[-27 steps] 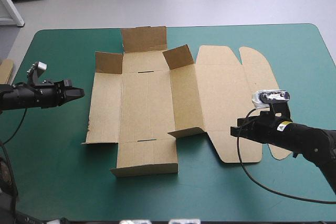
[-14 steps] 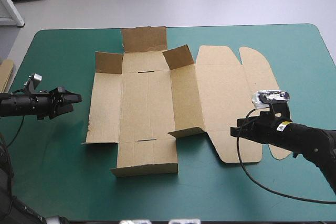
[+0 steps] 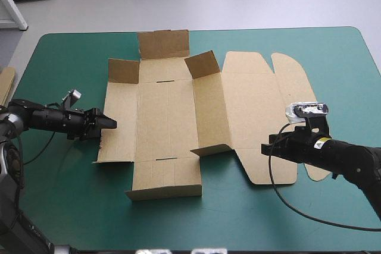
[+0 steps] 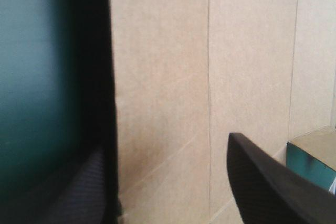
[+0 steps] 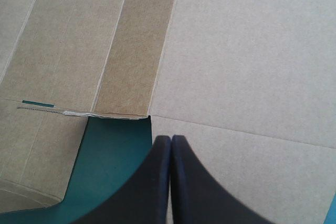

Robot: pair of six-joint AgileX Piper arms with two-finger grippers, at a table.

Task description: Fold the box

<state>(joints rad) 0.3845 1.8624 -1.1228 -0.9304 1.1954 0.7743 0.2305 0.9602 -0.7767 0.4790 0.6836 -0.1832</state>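
Note:
The brown box (image 3: 166, 117) lies spread out on the teal-green cover, with three short flaps at its far end standing up and the lid panel (image 3: 256, 111) flat to the right. My left gripper (image 3: 109, 124) is low at the outer edge of the box's left panel. In the left wrist view the left gripper (image 4: 168, 161) is open, and the panel (image 4: 168, 77) and its edge run between the black fingers. My right gripper (image 3: 269, 146) hovers over the lid's near corner. In the right wrist view the right gripper (image 5: 169, 139) is shut, its tip over the lid board (image 5: 236, 51) beside a notch.
An edge of more brown board (image 3: 6, 84) shows at the table's left edge. A curved tab (image 3: 294, 81) of the box reaches toward the table's right side. Teal-green cover (image 3: 238, 218) stretches between the box and the near edge.
My left gripper has opened and travelled right, from out on the cover to the box's left panel edge. The right gripper and the box have not moved.

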